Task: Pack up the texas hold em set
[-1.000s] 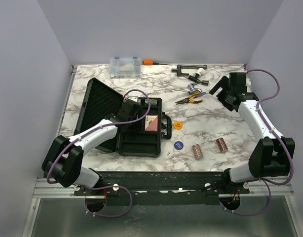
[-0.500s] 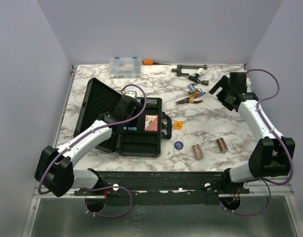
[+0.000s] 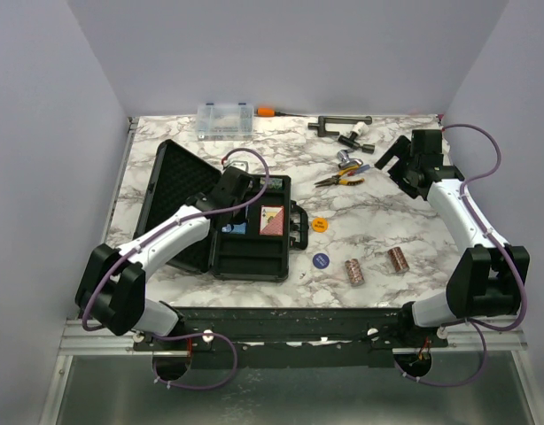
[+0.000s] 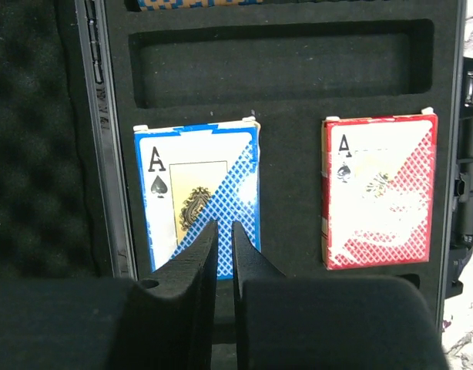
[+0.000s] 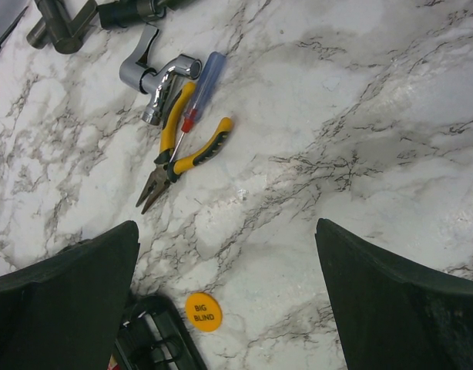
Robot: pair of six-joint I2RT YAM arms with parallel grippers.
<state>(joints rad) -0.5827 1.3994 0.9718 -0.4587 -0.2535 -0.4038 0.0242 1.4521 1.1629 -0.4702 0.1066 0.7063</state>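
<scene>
The black foam-lined case [image 3: 250,266] lies open at the left, its lid [image 3: 179,190] folded back. A blue card deck [image 4: 186,193] and a red card deck [image 4: 379,200] rest side by side in foam slots. My left gripper [image 4: 221,225] hovers just above the blue deck's near edge, shut with only a thin slit and nothing in it. An orange disc [image 3: 319,224], a blue disc [image 3: 321,260] and two brownish chip rolls [image 3: 354,271] [image 3: 397,259] lie on the table right of the case. My right gripper [image 5: 225,225] hangs open above the marble, beyond the orange disc [image 5: 202,311].
Yellow-handled pliers [image 5: 182,158], a small screwdriver [image 5: 202,89] and a metal fitting [image 5: 155,77] lie together at the back right. A black clamp tool [image 3: 340,122] and a clear organiser box [image 3: 225,119] stand along the back edge. A long empty foam slot [image 4: 279,62] runs above the decks.
My left gripper's jaws have closed from wide apart to nearly touching, and its arm has shifted slightly over the case. The right arm has not moved.
</scene>
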